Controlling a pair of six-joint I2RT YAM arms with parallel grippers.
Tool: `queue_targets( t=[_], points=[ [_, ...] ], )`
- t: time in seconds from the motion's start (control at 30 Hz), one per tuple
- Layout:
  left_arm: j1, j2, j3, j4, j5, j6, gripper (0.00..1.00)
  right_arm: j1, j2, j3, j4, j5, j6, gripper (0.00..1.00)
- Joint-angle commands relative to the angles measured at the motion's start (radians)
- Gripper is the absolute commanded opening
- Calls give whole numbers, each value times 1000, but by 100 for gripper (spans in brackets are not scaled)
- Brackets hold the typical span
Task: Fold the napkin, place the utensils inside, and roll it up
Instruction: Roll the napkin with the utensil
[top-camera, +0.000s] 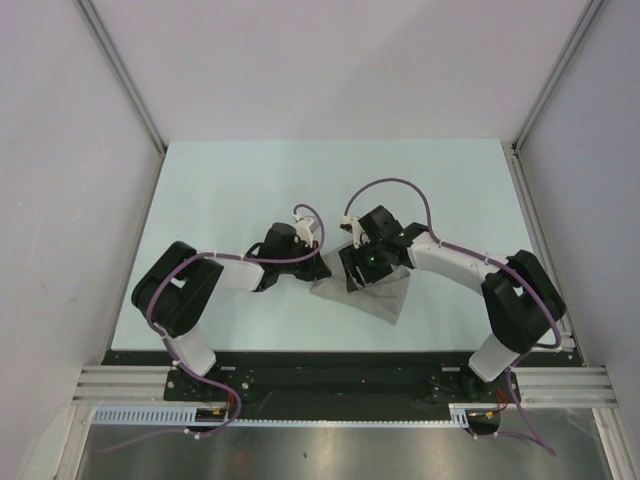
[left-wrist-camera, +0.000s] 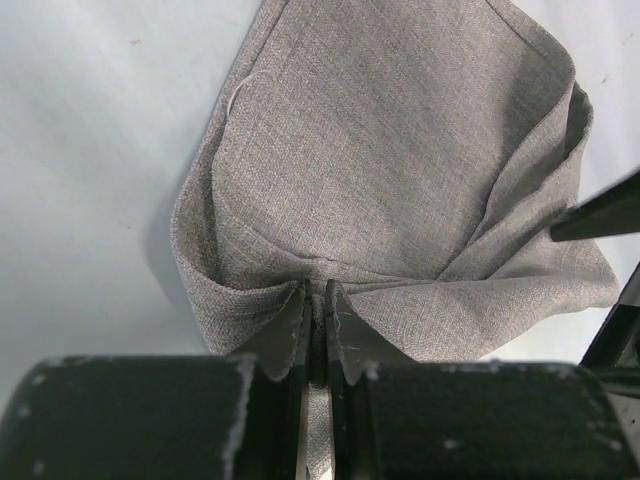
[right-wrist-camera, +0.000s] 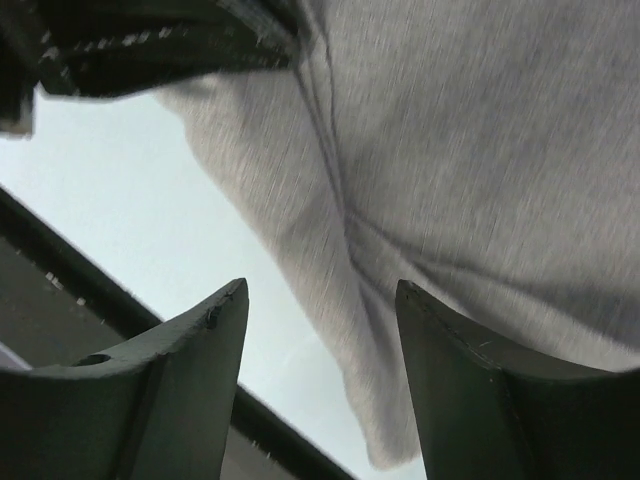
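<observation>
The grey-beige napkin lies folded and bunched on the pale table between the two arms. My left gripper is shut on the napkin's left edge; in the left wrist view the cloth is pinched between the fingers at the gripper and folds away from them. My right gripper is open just above the napkin; in the right wrist view the cloth hangs close in front of its spread fingers, not gripped. The wooden spoon is out of view.
The pale green table is walled by white panels with metal posts at the back corners. A dark rail runs along the near edge by the arm bases. The right arm's finger pokes in at the left wrist view's right side.
</observation>
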Motion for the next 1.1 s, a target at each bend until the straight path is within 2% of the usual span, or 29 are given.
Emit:
queue_targets(
  t=[0.0,0.13,0.23,0.3,0.33,0.37,0.4,0.43,0.47,0.53,0.57,0.63,0.67,0.77,0.87,1.07],
  points=[
    [16,-28,-29,-81,-46,20,0,-2,85,48,108,-31,-60,65],
    [16,-32,-28,-83,-46,23,0,-8,165,82,147,-103,-72,60],
    [15,-37,-26,-84,-44,25,0,-11,218,99,145,-120,-70,47],
    [16,-48,-25,-81,-46,26,0,-18,243,102,147,-135,-66,35],
    [18,-52,-23,-84,-48,28,0,-21,251,102,148,-140,-64,25],
    [18,-58,-18,-89,-52,29,1,-23,260,100,150,-148,-64,20],
    [24,-78,-17,-93,-63,29,11,-28,263,102,153,-151,-61,17],
    [28,-91,-15,-98,-70,29,15,-31,267,100,154,-152,-60,13],
    [36,-104,-17,-107,-72,29,26,-34,274,100,157,-160,-60,12],
    [57,-144,-20,-118,-95,25,36,-41,281,99,159,-162,-57,9],
    [65,-161,-31,-124,-100,23,45,-48,286,100,159,-172,-57,8],
    [82,-204,-47,-126,-113,19,54,-55,295,100,159,-177,-57,7],
    [87,-215,-67,-124,-113,17,61,-57,298,100,159,-181,-58,7],
    [94,-233,-109,-98,-104,10,71,-58,309,103,160,-191,-61,6],
    [99,-208,-143,-23,-26,-7,75,-58,323,112,159,-203,-64,6],
    [99,-154,-183,138,75,-75,77,-60,352,135,148,-214,-70,5]
  ],
)
